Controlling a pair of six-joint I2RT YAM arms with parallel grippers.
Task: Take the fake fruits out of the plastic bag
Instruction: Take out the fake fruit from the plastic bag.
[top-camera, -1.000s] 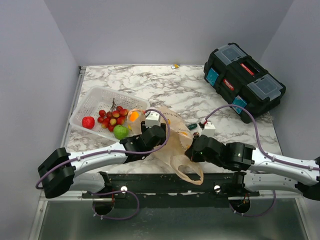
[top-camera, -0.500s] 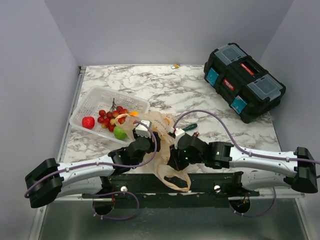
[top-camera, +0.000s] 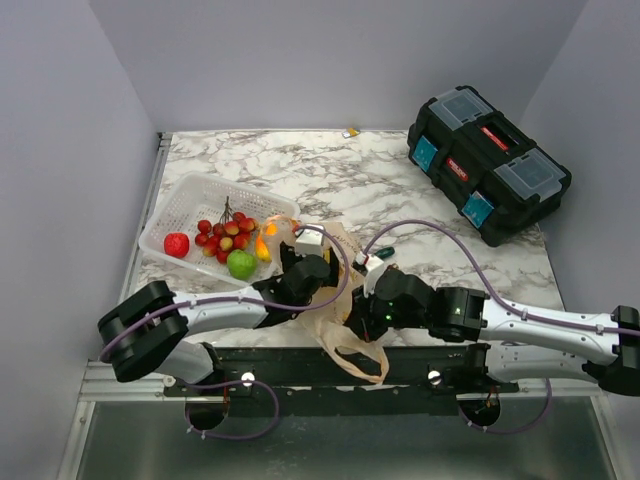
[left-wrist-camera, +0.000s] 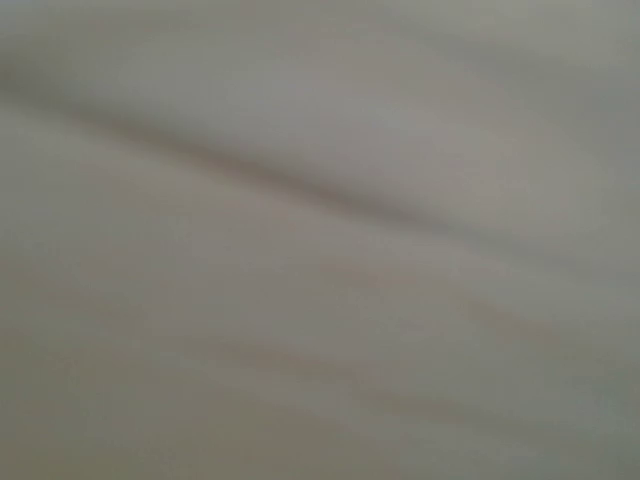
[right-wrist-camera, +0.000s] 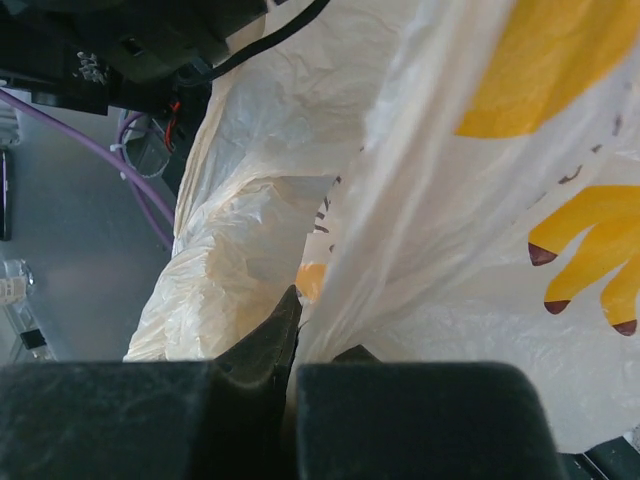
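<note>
The peach-beige plastic bag (top-camera: 345, 330) with banana prints lies crumpled at the table's front edge, one loop hanging over it. My right gripper (top-camera: 364, 312) is shut on a fold of the bag (right-wrist-camera: 450, 200); the film runs between its dark fingertips (right-wrist-camera: 284, 318). My left gripper (top-camera: 303, 272) is pushed into the bag's left side, and bag film blurs its wrist view completely, hiding the jaws. A red fruit (top-camera: 177, 244), a green round fruit (top-camera: 241, 264) and an orange-yellow fruit (top-camera: 263, 247) lie in the white mesh basket (top-camera: 190, 200). Any fruit inside the bag is hidden.
A bunch of red-and-yellow berries (top-camera: 225, 235) lies in the basket. A black toolbox (top-camera: 488, 163) stands at the back right. A small green-handled item (top-camera: 385, 251) lies behind the right wrist. Grey walls enclose the marble table (top-camera: 350, 175).
My right gripper moved left and towards the front, holding the bag. My left gripper pulled back towards the front, then pushed forward into the bag again. The bag bunched up between the grippers.
</note>
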